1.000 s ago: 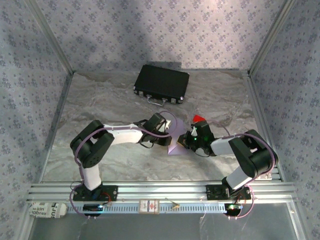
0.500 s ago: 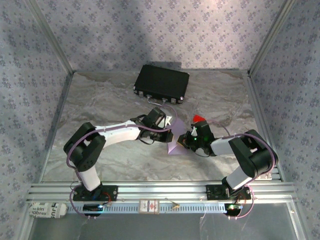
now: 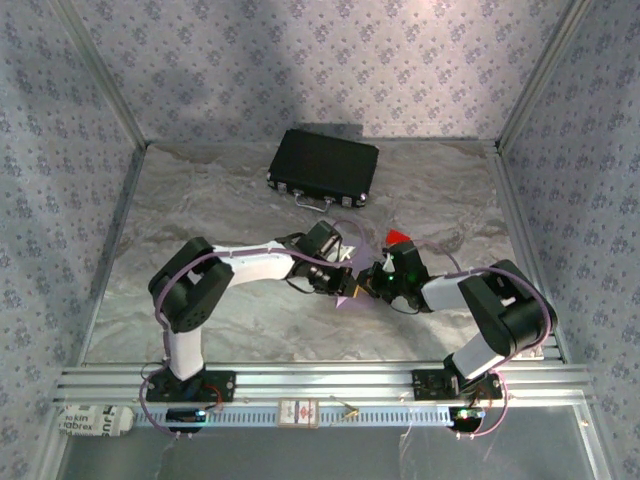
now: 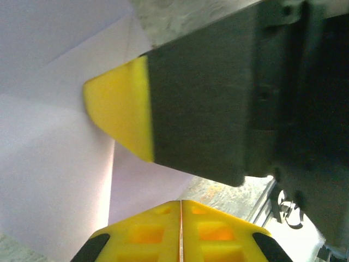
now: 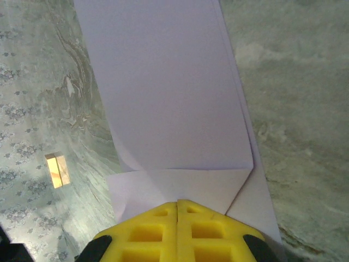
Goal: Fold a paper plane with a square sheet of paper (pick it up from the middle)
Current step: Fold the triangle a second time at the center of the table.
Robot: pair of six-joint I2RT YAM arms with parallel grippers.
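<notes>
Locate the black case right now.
Top external view: the black case lies far-centre on the table by the back wall; the small red block sits nearer, to its right.

lilac paper (image 5: 169,93), yellow fingers (image 5: 147,232), black case (image 3: 323,167), seemingly red block (image 3: 398,237)

- White packet (image 3: 92,420), lying below the aluminium rail (image 3: 320,382) at the near left corner: dark print in two lines. The upper line seems to end in "kin" and the lower starts "abr". The remaining letters are too small to make out.
- Small white card (image 3: 298,412) on the near rail, about midway between the two arm bases: a red mark at its centre and fine print around it. None of the print can be read.
</notes>
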